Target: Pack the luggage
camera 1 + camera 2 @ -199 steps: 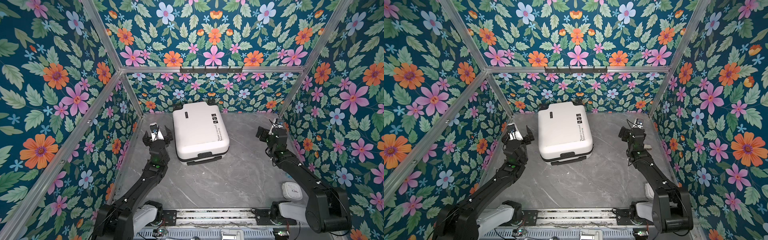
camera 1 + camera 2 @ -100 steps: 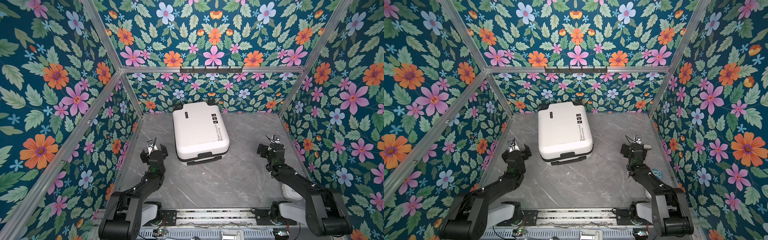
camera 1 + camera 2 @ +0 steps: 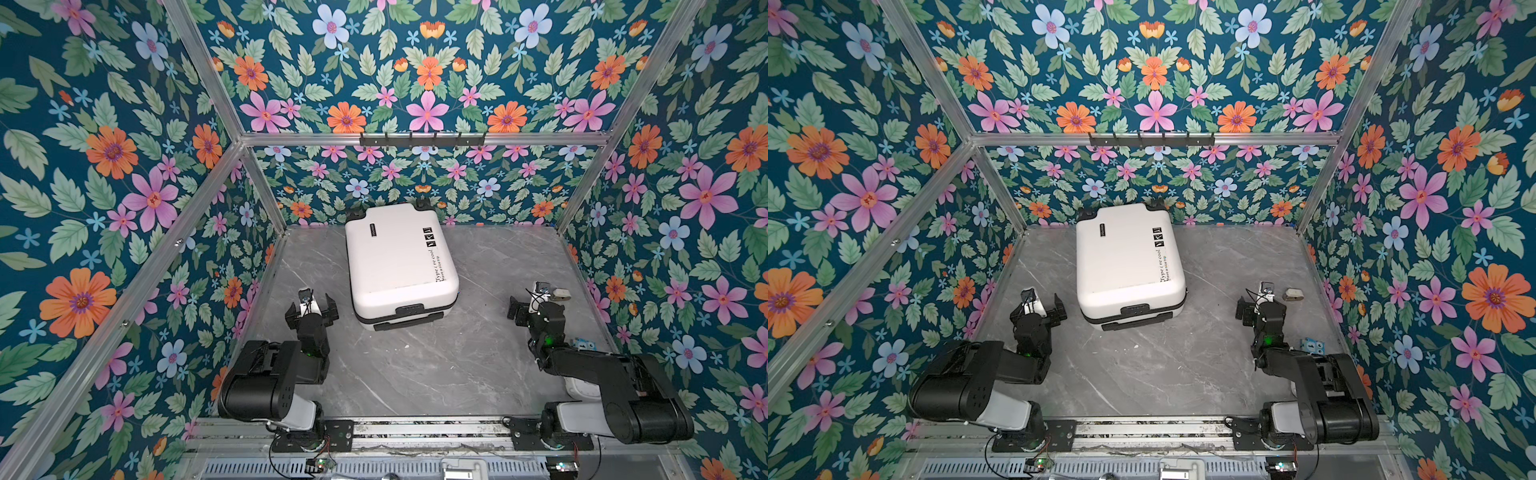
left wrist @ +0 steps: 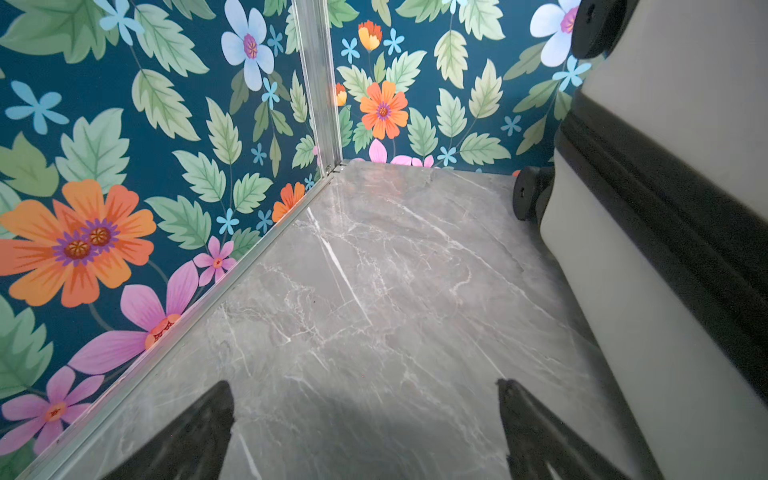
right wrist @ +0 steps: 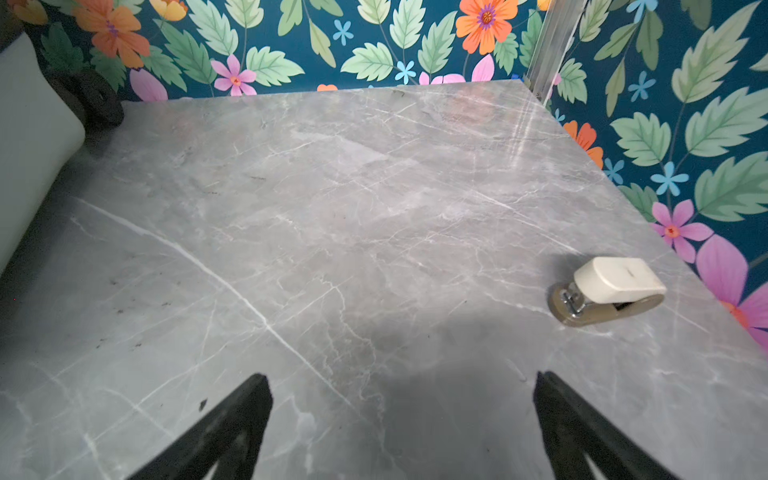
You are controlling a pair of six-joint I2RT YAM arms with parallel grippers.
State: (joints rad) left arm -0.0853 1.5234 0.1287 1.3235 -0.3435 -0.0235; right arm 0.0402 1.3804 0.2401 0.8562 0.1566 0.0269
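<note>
Suitcase (image 3: 399,257) lies flat on the table (image 3: 415,365), at 12 o'clock from table centre, wheels (image 3: 423,203) toward the back wall (image 3: 415,178). Left gripper (image 3: 311,307) is at the suitcase's 8 o'clock, near but apart. Right gripper (image 3: 535,309) is at its 4 o'clock, well apart, with a stapler (image 3: 561,296) on the table just beside that gripper at 2 o'clock.

Three walls (image 3: 104,166) carry dark teal wallpaper printed with orange, pink and pale blue flowers and green leaves. Silver metal bars (image 3: 540,138) frame the corners and edges, and a black hook rack (image 3: 422,140) sits on the back bar. The floor (image 3: 415,374) is grey marble with white veins, evenly lit.
</note>
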